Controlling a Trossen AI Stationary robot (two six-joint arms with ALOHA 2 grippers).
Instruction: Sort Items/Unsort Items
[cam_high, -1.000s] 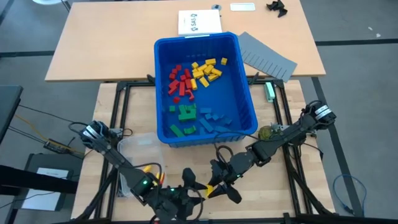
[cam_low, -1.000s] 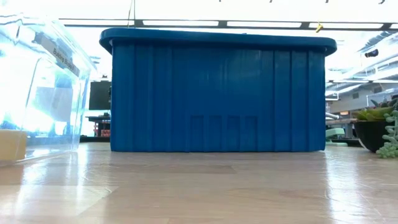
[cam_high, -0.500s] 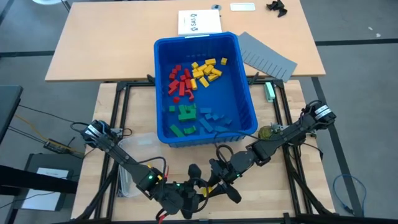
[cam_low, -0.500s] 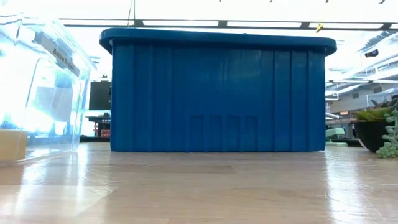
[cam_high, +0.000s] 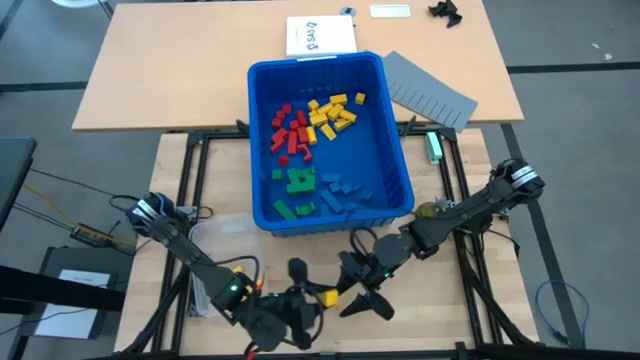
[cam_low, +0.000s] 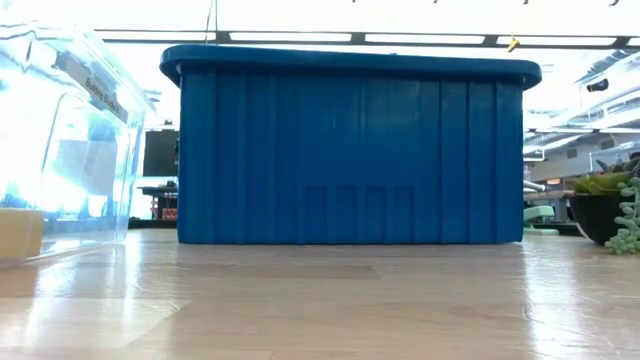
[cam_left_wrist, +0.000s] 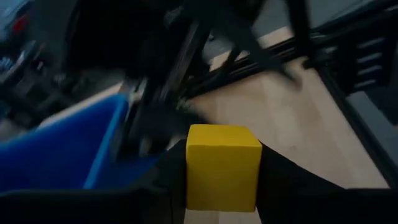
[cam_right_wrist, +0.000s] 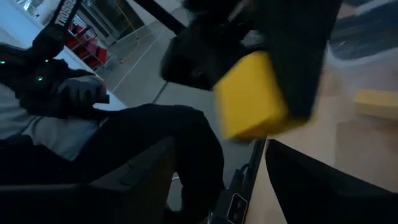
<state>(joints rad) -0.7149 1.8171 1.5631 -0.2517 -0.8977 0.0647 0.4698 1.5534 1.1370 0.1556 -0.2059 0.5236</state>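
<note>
A yellow block (cam_left_wrist: 222, 167) hangs above the near part of the table, with my left gripper (cam_high: 318, 296) shut on it. My right gripper (cam_high: 362, 284) stands open just to the block's right, its fingers (cam_right_wrist: 143, 180) spread and apart from the block (cam_right_wrist: 252, 96). Most other items lie in the blue bin (cam_high: 395, 150), grouped by colour: red (cam_high: 290, 130), yellow (cam_high: 332, 113), green (cam_high: 298, 182) and blue (cam_high: 345, 195). In the low view the bin's wall (cam_low: 350, 150) shows, but neither gripper. My left gripper pinches the yellow block by two opposite sides (cam_left_wrist: 194, 177) between its two fingers. The fingers lie about level and come from the table's left. The block is lifted clear of the table, its free end toward my right gripper.
A clear plastic box (cam_high: 215, 240) stands at the near left, seen also in the low view (cam_low: 60, 150). A grey slotted sheet (cam_high: 430, 90) and a white paper (cam_high: 320, 37) lie on the far table. A small plant (cam_high: 428, 212) sits right of the bin.
My left gripper has come toward my right gripper, rolled about its own line and shut on the yellow block. My right gripper, which held that block, has opened and let it go. The block has stayed lifted clear of the table.
</note>
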